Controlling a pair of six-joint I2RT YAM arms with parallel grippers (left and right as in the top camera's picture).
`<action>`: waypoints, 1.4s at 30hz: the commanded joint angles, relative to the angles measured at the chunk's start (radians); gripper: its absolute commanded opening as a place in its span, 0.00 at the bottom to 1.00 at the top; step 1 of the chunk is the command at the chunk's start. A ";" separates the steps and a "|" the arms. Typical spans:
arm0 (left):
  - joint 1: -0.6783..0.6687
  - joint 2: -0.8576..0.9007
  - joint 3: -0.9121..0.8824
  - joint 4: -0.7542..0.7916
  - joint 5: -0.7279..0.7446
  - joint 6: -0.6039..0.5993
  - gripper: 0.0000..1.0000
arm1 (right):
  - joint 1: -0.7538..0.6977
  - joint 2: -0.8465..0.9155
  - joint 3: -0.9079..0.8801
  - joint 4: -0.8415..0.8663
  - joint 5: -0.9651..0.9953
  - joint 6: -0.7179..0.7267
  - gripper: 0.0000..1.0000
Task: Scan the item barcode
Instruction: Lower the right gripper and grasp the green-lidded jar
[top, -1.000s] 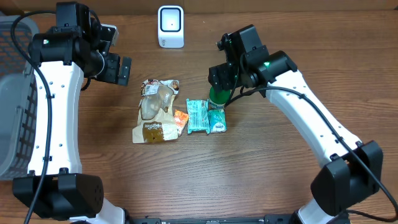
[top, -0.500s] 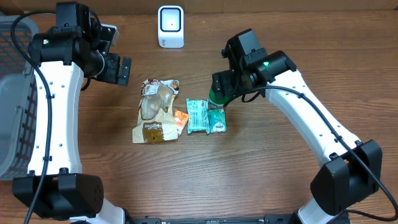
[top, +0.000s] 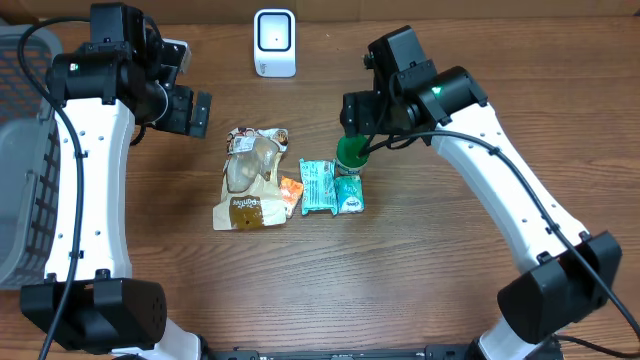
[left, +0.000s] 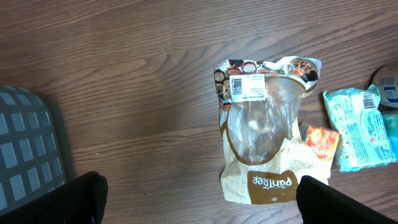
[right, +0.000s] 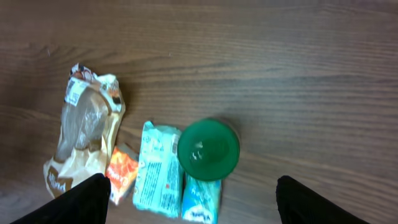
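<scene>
Hovering over the green bottle (top: 351, 152), the right gripper (top: 358, 118) had its fingers spread, empty; the left gripper (top: 190, 110) stood released too. Every item lay on the counter (top: 420, 250), apart from the scanner (top: 274, 42), unscanned.

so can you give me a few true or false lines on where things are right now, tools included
1. The right tool is shut on the green-topped container. False: it is open above it, with nothing between its fingers.
2. The white scanner stands apart from the items, at the far side of the table. True.
3. The brown pouch lies inside the grey basket. False: it lies on the table; the basket is off to the left.
4. The left tool is open and empty. True.
5. The orange packet lies between the brown pouch and a teal packet. True.
</scene>
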 joint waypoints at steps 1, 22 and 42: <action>0.001 0.005 0.009 -0.002 0.018 0.011 1.00 | 0.008 0.082 0.020 0.035 0.015 -0.002 0.88; 0.002 0.005 0.009 -0.002 0.017 0.011 1.00 | 0.026 0.277 -0.008 0.024 -0.012 0.045 0.93; 0.002 0.005 0.009 -0.002 0.018 0.011 0.99 | 0.026 0.278 -0.046 0.081 0.059 -0.074 0.68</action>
